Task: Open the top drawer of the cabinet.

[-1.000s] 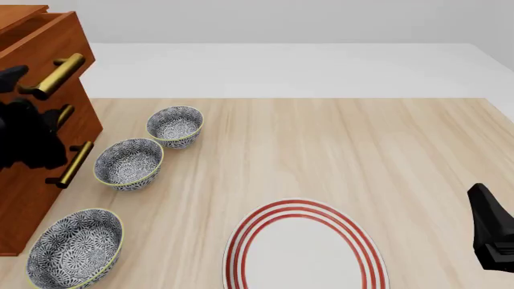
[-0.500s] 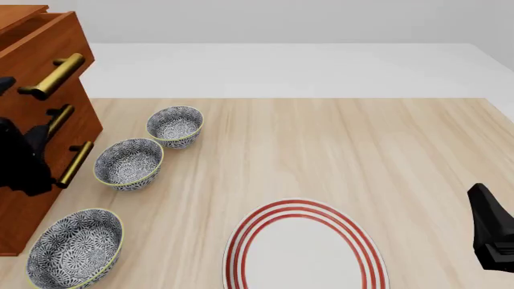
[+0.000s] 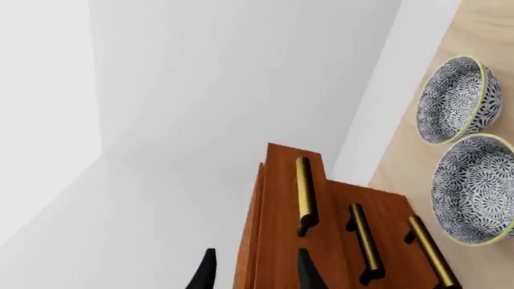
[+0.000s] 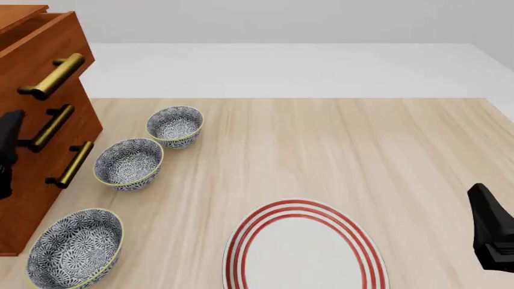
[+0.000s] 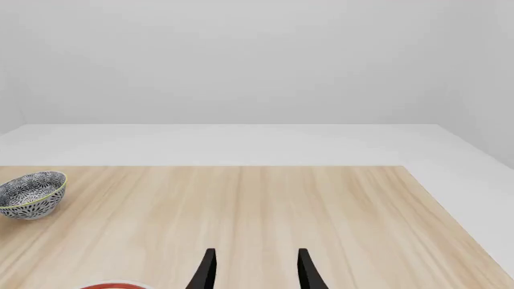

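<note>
White walls behind; top drawer point(image 4: 48, 45) juts from cabinet point(image 4: 32, 198), seemingly pulled; left gripper point(image 3: 255, 274) beside it, released; right gripper point(image 5: 255, 271) idle, released.

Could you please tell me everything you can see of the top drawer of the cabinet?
The top drawer is a reddish-brown wooden box, the uppermost of three in the cabinet at the table's left edge. It stands pulled out, its front proud of the two drawer fronts below. A brass bar handle on dark posts crosses its front. Nothing touches it: the left gripper has open fingers clear of the handle.
</note>
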Controlling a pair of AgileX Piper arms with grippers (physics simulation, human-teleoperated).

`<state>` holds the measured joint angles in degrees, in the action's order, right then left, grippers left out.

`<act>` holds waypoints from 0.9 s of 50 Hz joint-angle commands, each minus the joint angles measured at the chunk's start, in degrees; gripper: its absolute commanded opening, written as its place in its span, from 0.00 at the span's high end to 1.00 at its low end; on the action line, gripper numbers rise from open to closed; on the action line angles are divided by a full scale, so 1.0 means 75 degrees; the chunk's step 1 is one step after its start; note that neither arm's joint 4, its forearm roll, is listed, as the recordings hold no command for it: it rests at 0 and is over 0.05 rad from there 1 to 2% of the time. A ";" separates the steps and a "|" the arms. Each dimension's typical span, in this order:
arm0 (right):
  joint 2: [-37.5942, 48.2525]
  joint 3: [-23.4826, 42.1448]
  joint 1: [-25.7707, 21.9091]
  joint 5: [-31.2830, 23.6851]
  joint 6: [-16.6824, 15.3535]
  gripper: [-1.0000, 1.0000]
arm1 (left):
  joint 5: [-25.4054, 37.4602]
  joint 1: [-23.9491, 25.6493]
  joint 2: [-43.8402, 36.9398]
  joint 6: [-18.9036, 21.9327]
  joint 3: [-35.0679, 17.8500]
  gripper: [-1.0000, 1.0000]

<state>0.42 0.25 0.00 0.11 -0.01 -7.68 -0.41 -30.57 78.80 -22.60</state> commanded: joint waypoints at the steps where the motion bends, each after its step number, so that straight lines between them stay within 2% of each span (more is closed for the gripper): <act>1: 0.0002 0.0000 -0.0001 0.0000 0.0000 0.00 | 0.1428 0.0297 0.0889 -0.1040 -0.0887 0.00; 8: 0.0001 0.0000 0.0000 0.0000 0.0001 0.00 | 0.2106 0.0472 0.0960 -0.2083 -0.1621 0.00; 9: 0.0001 0.0000 0.0001 0.0000 0.0002 0.00 | 0.2398 0.0369 0.0797 -0.2814 -0.2098 0.00; 10: -0.0001 0.0000 -0.0001 0.0000 0.0000 0.00 | 0.2381 0.0383 0.0782 -0.3058 -0.2236 0.00; 12: 0.0001 0.0000 -0.0002 0.0000 0.0000 0.00 | 0.2948 0.0442 0.0505 -0.3778 -0.2606 0.00; 14: -0.0001 0.0000 0.0001 0.0000 0.0002 0.00 | 0.3082 0.0688 0.0590 -0.4167 -0.2754 0.00; 15: 0.0001 0.0000 0.0000 0.0000 0.0001 0.00 | 0.3420 0.0866 0.0518 -0.4665 -0.3020 0.00; 16: 0.0000 0.0000 -0.0001 0.0000 0.0000 0.00 | 0.3504 0.1127 0.0603 -0.4549 -0.2905 0.00; 18: 0.0001 0.0000 0.0000 0.0000 0.0001 0.00 | 0.3701 0.1273 0.0591 -0.4749 -0.3012 0.00; 19: 0.0001 0.0000 -0.0001 0.0000 0.0000 0.00 | 0.3702 0.1499 0.0846 -0.4578 -0.2885 0.00; 21: -0.0001 0.0000 -0.0002 0.0000 -0.0002 0.00 | 0.3954 0.1584 0.0836 -0.5043 -0.3241 0.00; 23: 0.0000 0.0000 -0.0001 0.0000 0.0001 0.00 | 0.3859 0.1429 0.0824 -0.4915 -0.3177 0.00; 24: -0.0002 0.0000 0.0001 0.0000 0.0001 0.00 | 0.4018 0.1323 0.0722 -0.5319 -0.3418 0.00; 25: -0.0002 0.0000 0.0001 0.0000 0.0001 0.00 | 0.3996 0.1265 0.0718 -0.5269 -0.3394 0.00; 29: 0.0000 0.0000 -0.0001 0.0000 0.0000 0.00 | 0.4227 0.0876 0.0528 -0.5968 -0.3788 0.00; 31: 0.0001 0.0000 0.0000 0.0000 0.0000 0.00 | 0.4249 0.0864 0.0523 -0.6099 -0.3849 0.00; 32: 0.0001 0.0000 0.0000 0.0000 0.0001 0.00 | 0.4547 0.0787 0.0320 -0.6747 -0.4112 0.00; 34: 0.0001 0.0000 -0.0001 0.0000 0.0002 0.00 | 0.4459 0.0745 0.0522 -0.6632 -0.4039 0.00; 35: 0.0001 0.0000 0.0000 0.0000 0.0001 0.00 | 0.4627 0.0763 0.0533 -0.7086 -0.4224 0.00; 36: -0.0001 0.0000 -0.0001 0.0000 0.0000 0.00 | 0.4657 0.0697 0.0534 -0.7155 -0.4257 0.00; 37: -0.0001 0.0000 -0.0002 0.0000 -0.0002 0.00 | 0.4645 0.0655 0.0616 -0.7003 -0.4200 0.00; 38: -0.0001 0.0000 -0.0003 0.0000 -0.0001 0.00 | 0.4816 0.0611 0.0551 -0.7372 -0.4324 0.00; 41: 0.0001 0.0000 0.0001 0.0000 0.0000 0.00 | 0.4816 0.0643 0.0673 -0.7276 -0.4236 0.00; 43: 0.0000 0.0000 -0.0001 0.0000 0.0000 0.00 | 0.5014 0.0387 0.0534 -0.7763 -0.4305 0.00; 44: 0.0000 0.0000 0.0000 0.0000 0.0000 0.00 | 0.5055 0.0224 0.0512 -0.8224 -0.4434 0.00; 45: 0.0000 0.0000 -0.0001 0.0000 0.0000 0.00 | 0.5146 0.0271 0.0509 -0.8237 -0.4404 0.00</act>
<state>0.42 0.25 0.00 0.11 -0.01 26.42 4.38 -26.26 27.50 -52.58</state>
